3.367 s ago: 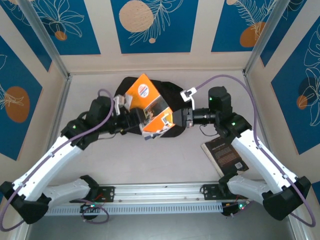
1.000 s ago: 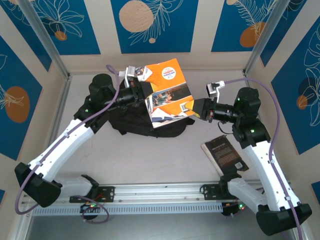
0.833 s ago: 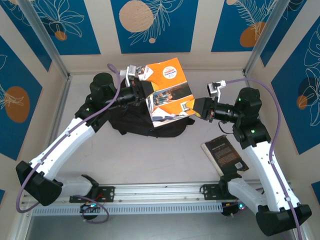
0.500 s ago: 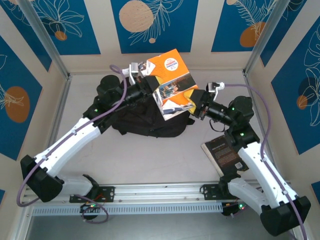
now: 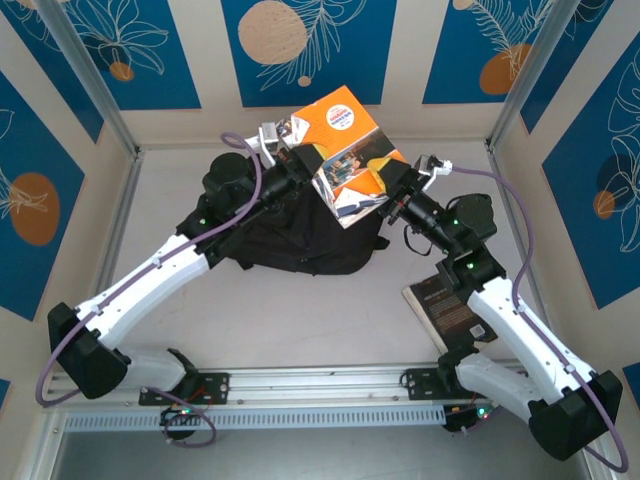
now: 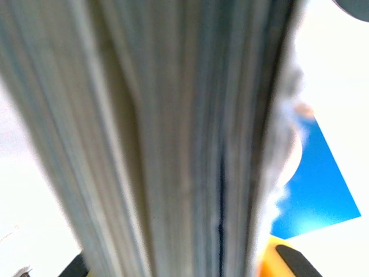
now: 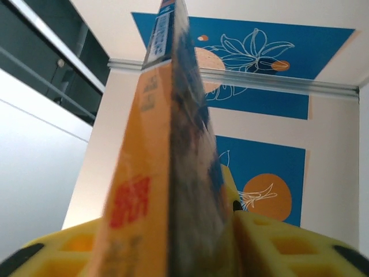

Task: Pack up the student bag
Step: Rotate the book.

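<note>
Over the table, seen from above, the orange book (image 5: 345, 150) sits higher and farther back than a second ago, hanging above the backpack (image 5: 300, 240), which lies slumped, opening hidden, contents impossible to tell; the book is not in yet. Left claw (image 5: 297, 160) pinches its left edge, right claw (image 5: 392, 182) is open around its right. Left wrist: page edges (image 6: 173, 138), close up. Right wrist: yellow pads (image 7: 277, 242), re-set wider, stand open around the book

- Textbook (image 5: 350, 150): orange cover with photos and a white badge.
- Bag (image 5: 300, 245): black.
- Book (image 5: 452, 310): dark, pale print (too small to read).
- Walls (image 5: 340, 60): blue panels, orange discs, white leaf outlines.
- Arms (image 5: 150, 285): white with black joints.
</note>
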### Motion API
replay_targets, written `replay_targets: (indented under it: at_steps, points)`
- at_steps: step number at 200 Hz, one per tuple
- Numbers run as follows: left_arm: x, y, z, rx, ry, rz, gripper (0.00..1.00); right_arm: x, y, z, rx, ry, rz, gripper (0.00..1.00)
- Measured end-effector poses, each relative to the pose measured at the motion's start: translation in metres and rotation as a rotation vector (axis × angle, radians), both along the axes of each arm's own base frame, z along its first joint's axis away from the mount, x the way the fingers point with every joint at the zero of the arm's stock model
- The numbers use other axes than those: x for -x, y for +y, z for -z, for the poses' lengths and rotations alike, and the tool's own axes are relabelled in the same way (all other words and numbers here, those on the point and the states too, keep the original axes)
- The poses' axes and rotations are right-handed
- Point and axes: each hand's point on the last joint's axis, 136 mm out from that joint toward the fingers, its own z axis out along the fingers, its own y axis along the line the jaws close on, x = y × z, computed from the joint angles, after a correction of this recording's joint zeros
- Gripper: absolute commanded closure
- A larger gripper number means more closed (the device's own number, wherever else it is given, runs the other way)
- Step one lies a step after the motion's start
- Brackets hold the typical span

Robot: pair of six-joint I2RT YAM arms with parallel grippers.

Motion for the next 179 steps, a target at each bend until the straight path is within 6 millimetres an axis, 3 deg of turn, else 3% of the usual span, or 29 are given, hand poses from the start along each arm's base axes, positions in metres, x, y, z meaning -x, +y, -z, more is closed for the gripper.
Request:
replay_targets:
  at_steps: [53,98,143,179]
  points:
    - [-0.002,0.000,0.007,-0.007,0.016,-0.030,1.00,0.007,0.001,0.000,0.000,-0.029,0.018,0.48]
    - [-0.012,0.009,0.010,-0.005,0.027,-0.110,1.00,0.023,0.021,0.019,0.050,-0.040,-0.015,0.28]
    - [-0.017,0.009,0.014,-0.010,0.034,-0.125,1.00,0.023,0.009,0.017,0.065,-0.076,0.056,0.38]
    - [-0.018,0.007,0.019,-0.006,0.051,-0.123,1.00,0.006,-0.004,0.022,0.069,-0.052,0.117,0.42]
